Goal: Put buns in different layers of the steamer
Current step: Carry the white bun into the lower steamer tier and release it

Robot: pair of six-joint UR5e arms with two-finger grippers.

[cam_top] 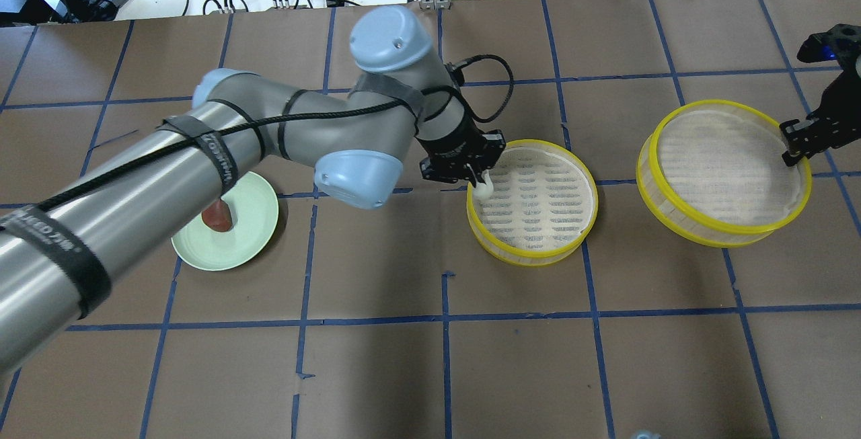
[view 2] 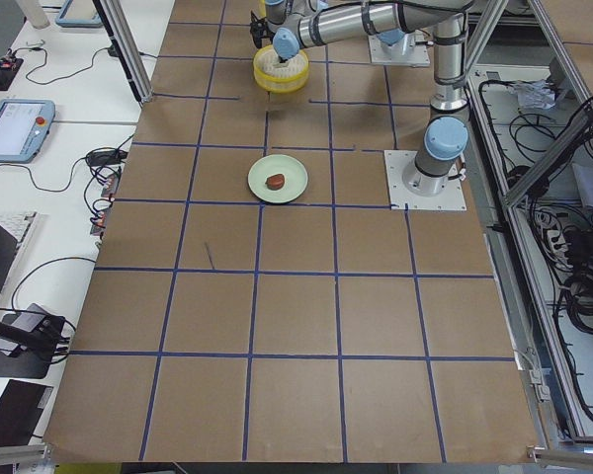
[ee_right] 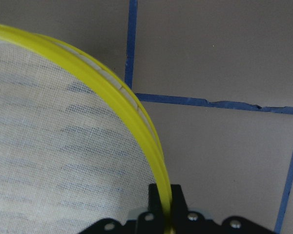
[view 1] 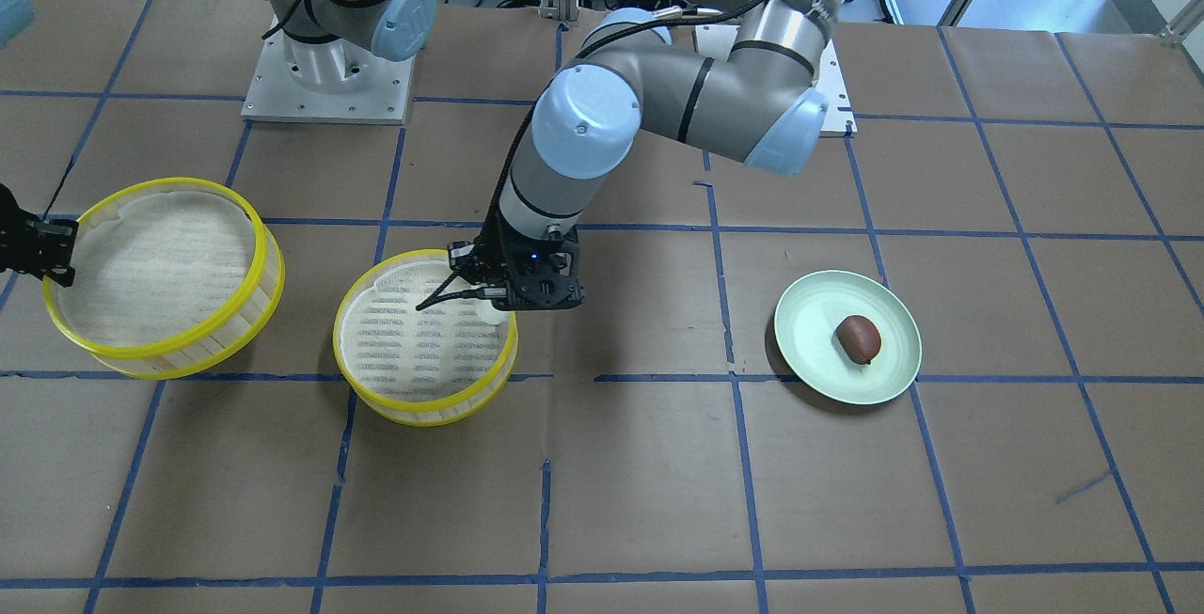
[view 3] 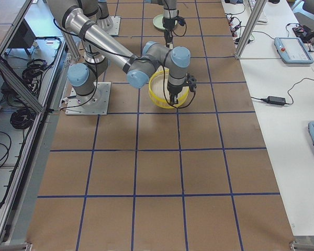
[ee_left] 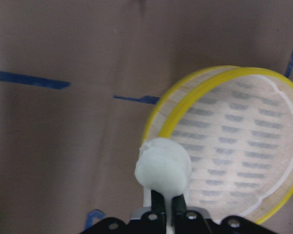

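Note:
My left gripper (cam_top: 481, 185) is shut on the white bun (ee_left: 163, 168) and holds it just over the near-left rim of the middle steamer layer (cam_top: 538, 256), which is empty. This layer also shows in the front view (view 1: 423, 412), with the left gripper (view 1: 489, 310) at its edge. My right gripper (cam_top: 794, 148) is shut on the yellow rim (ee_right: 136, 119) of the second steamer layer (cam_top: 713, 234), which looks slightly tilted and is empty; in the front view this layer (view 1: 169, 362) is at the left. The reddish-brown bun (view 1: 859, 338) lies on the pale green plate (view 1: 809, 332).
The plate (cam_top: 252, 224) sits under my left forearm in the overhead view, with the brown bun (cam_top: 218, 216) partly hidden by it. The table is brown with blue tape grid lines. The arm bases stand at the table's robot side.

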